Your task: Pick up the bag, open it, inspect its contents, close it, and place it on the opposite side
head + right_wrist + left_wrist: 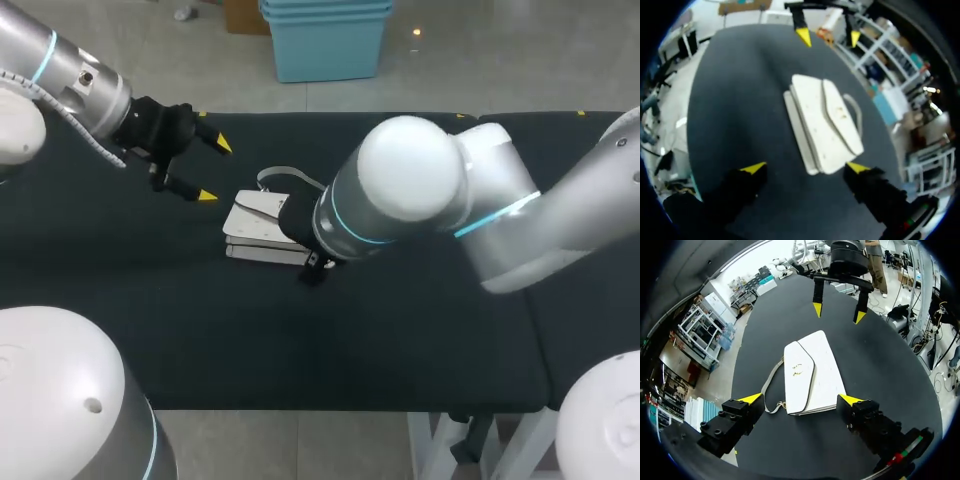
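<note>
Left gripper (214, 171): fingers spread wide, nothing held. It sits off the left end of the bag (258, 228) and does not touch it. Right gripper (838, 313): also wide open and empty. In the left wrist view its yellow tips stand just past the bag's far end, apart from it. In the head view the right arm (420, 195) covers the bag's right part and the gripper itself.

Bag: white, flat and rectangular, lying flat on the black table (300, 340) between the two grippers, its long axis running from one to the other. A rounded flap (800, 375) is folded down over one face, with a small gold clasp (797, 369) near the middle. A grey strap (771, 390) loops out from the flap side and rests on the cloth. In the right wrist view the side edge shows layered panels.

Room: the bag lies about mid-table, somewhat nearer the far edge than the near one. Bare cloth surrounds it, broadest toward the near edge. In each wrist view the bag's near end sits level with that gripper's tips, off-centre toward the right one, with a clear gap only on the left.

Contents: flap closed, interior hidden.
</note>
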Controlling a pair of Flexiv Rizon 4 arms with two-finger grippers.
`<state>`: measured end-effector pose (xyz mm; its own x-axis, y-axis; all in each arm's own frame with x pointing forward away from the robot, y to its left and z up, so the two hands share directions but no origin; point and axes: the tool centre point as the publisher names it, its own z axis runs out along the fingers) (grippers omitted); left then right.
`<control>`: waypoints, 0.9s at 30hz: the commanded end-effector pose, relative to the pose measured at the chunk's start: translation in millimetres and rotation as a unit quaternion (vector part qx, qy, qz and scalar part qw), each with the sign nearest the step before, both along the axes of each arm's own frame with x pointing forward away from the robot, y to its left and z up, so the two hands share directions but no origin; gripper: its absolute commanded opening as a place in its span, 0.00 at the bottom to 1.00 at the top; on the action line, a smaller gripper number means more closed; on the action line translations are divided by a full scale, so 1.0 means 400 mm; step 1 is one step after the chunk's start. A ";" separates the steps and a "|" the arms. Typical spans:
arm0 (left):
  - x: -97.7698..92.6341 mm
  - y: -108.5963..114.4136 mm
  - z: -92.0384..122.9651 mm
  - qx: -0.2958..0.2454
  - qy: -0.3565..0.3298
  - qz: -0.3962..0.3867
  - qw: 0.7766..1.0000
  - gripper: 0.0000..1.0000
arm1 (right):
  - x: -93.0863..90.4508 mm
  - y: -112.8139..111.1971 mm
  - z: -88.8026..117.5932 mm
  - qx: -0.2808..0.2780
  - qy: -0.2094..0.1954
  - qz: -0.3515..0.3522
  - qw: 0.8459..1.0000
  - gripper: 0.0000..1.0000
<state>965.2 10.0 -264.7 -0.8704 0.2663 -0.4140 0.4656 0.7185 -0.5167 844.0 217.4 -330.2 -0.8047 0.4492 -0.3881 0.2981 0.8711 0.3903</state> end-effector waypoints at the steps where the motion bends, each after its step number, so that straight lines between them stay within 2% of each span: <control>1: 0.017 -0.021 -0.041 -0.019 -0.023 -0.033 0.999 1.00 | -0.005 0.039 -0.031 -0.062 -0.152 -0.018 0.986 1.00; 4: 0.020 -0.024 -0.061 -0.023 -0.035 -0.059 0.997 1.00 | -0.007 0.051 -0.047 -0.060 -0.182 0.009 0.981 1.00; 5: 0.020 -0.026 -0.068 -0.024 -0.037 -0.078 0.996 1.00 | -0.008 0.054 -0.056 -0.076 -0.201 0.020 0.976 1.00; 8: 0.022 -0.036 -0.081 -0.026 -0.048 -0.098 0.994 1.00 | 0.002 0.057 -0.076 -0.093 -0.223 0.030 0.970 1.00; 16: 0.033 -0.064 -0.084 -0.024 -0.049 -0.113 0.992 1.00 | 0.039 0.064 -0.088 -0.116 -0.242 0.038 0.963 1.00; 18: 0.035 -0.069 -0.089 -0.020 -0.045 -0.112 0.992 1.00 | 0.046 0.064 -0.088 -0.123 -0.242 0.037 0.962 0.95; 19: 0.036 -0.071 -0.091 -0.019 -0.044 -0.114 0.992 1.00 | 0.047 0.065 -0.085 -0.122 -0.241 0.038 0.962 0.80; 20: 0.037 -0.073 -0.092 -0.017 -0.043 -0.114 0.992 1.00 | 0.048 0.065 -0.081 -0.122 -0.240 0.041 0.962 0.71; 27: 0.046 -0.082 -0.100 -0.014 -0.037 -0.115 0.993 1.00 | 0.057 0.050 -0.065 -0.139 -0.239 0.046 0.960 0.67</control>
